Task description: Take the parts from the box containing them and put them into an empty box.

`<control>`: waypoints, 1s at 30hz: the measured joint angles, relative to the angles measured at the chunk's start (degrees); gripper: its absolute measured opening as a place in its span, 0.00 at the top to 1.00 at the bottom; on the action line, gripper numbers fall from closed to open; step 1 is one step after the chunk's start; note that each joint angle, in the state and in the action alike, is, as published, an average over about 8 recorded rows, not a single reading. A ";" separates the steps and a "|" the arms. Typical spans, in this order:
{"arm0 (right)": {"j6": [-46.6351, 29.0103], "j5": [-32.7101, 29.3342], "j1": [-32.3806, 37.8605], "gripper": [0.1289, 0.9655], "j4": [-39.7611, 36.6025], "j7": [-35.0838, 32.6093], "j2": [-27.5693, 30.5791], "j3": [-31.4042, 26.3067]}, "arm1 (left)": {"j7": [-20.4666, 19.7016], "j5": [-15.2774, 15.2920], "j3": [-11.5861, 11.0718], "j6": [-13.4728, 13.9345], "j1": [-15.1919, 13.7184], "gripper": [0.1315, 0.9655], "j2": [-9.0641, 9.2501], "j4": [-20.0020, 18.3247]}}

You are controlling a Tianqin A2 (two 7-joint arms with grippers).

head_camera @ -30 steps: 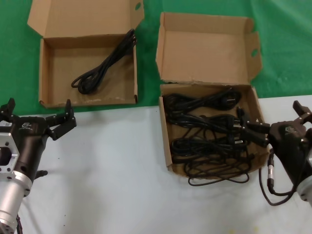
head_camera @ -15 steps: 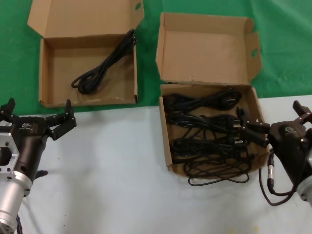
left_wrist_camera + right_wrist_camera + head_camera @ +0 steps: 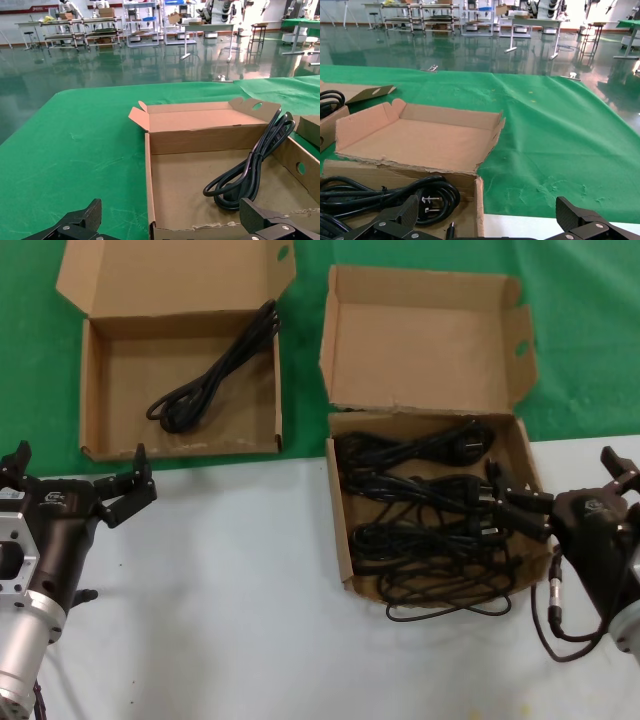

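The box with the tall side-flapped lid (image 3: 343, 540) stands at centre right and holds several black power cords (image 3: 420, 510); one cord loop hangs over its front edge. The wide shallow box with the open lid (image 3: 90, 390) stands at the back left and holds one coiled cord (image 3: 205, 380). My left gripper (image 3: 78, 465) is open and empty, well above the white table just in front of that box; the left wrist view shows the gripper (image 3: 170, 220), the box wall (image 3: 149, 175) and the cord (image 3: 250, 170). My right gripper (image 3: 568, 480) is open and empty, straddling the cord box's right wall (image 3: 478, 200), cords (image 3: 420, 192) beside it.
The boxes sit where the white table (image 3: 230, 590) meets the green cloth (image 3: 580, 330). My own cable with a silver connector (image 3: 553, 615) hangs by the right arm. The raised lid (image 3: 420, 340) stands behind the cords.
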 joint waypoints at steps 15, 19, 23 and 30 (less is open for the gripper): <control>0.00 0.00 0.00 0.00 0.00 0.00 0.00 0.00 | 0.00 0.00 0.00 0.00 0.00 0.00 0.00 0.00; 0.00 0.00 0.00 0.00 0.00 0.00 0.00 0.00 | 0.00 0.00 0.00 0.00 0.00 0.00 0.00 0.00; 0.00 0.00 0.00 0.00 0.00 0.00 0.00 0.00 | 0.00 0.00 0.00 0.00 0.00 0.00 0.00 0.00; 0.00 0.00 0.00 0.00 0.00 0.00 0.00 0.00 | 0.00 0.00 0.00 0.00 0.00 0.00 0.00 0.00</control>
